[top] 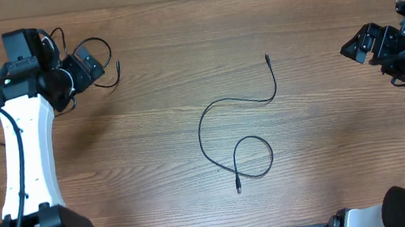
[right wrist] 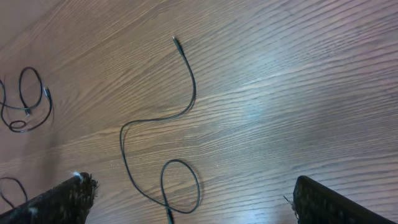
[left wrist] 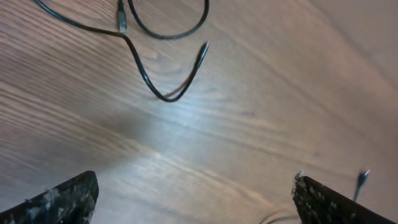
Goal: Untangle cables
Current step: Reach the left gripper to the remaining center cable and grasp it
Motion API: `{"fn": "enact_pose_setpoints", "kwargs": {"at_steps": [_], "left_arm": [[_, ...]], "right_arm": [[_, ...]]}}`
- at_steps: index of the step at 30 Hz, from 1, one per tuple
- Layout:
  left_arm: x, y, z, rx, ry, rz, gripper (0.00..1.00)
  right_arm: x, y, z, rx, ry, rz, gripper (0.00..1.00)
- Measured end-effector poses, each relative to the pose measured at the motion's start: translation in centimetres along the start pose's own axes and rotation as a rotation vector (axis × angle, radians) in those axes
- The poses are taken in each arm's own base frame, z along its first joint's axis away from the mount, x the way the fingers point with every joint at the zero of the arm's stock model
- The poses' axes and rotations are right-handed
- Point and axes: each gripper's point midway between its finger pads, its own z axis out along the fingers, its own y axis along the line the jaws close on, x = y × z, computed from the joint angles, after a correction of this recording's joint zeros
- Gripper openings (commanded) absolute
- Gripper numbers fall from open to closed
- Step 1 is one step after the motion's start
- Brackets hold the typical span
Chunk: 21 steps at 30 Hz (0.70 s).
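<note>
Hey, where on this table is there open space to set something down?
Bare tabletop lies between the middle cable and the right gripper, and between that cable and the left arm. Crowded: the far left corner, where a curled cable lies by the left gripper.

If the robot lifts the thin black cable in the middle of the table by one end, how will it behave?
Probably floppy: the cable lies in loose curves with one loop, so it would dangle. Likely very light, being so thin. A push would probably only bend it.
</note>
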Motion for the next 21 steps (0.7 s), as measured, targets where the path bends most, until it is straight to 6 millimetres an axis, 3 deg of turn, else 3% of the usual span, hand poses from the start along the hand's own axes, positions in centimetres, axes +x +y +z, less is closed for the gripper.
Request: {"fn": "enact_pose_setpoints", "kwargs": {"at_steps": [5, 9, 11, 14, 18, 21], "left_arm": [[3.3, -2.4, 0.5, 0.005, 0.091, 0.162, 1.00], [5.9, -6.6, 0.9, 0.067, 0.125, 0.348, 1.00], [8.2, -9.8, 1.1, 0.124, 0.143, 0.491, 1.00], [11.0, -12.8, 1.7, 0.176, 0.173, 0.641, 1.00], [14.9, -15.4, 3.9, 0.210, 0.243, 0.783, 1.00], [17.5, -16.6, 6.9, 0.220, 0.300, 0.848, 1.00]], "right_arm": [[0.0, 0.0, 0.0, 0.000, 0.000, 0.000, 1.00], [0.0, 0.0, 0.0, 0.000, 0.000, 0.000, 1.00], [0.0, 0.0, 0.0, 0.000, 0.000, 0.000, 1.00], [0.0, 0.0, 0.0, 0.000, -0.001, 0.000, 1.00], [0.0, 0.0, 0.0, 0.000, 0.000, 0.000, 1.00], [0.0, 0.0, 0.0, 0.000, 0.000, 0.000, 1.00]]}}
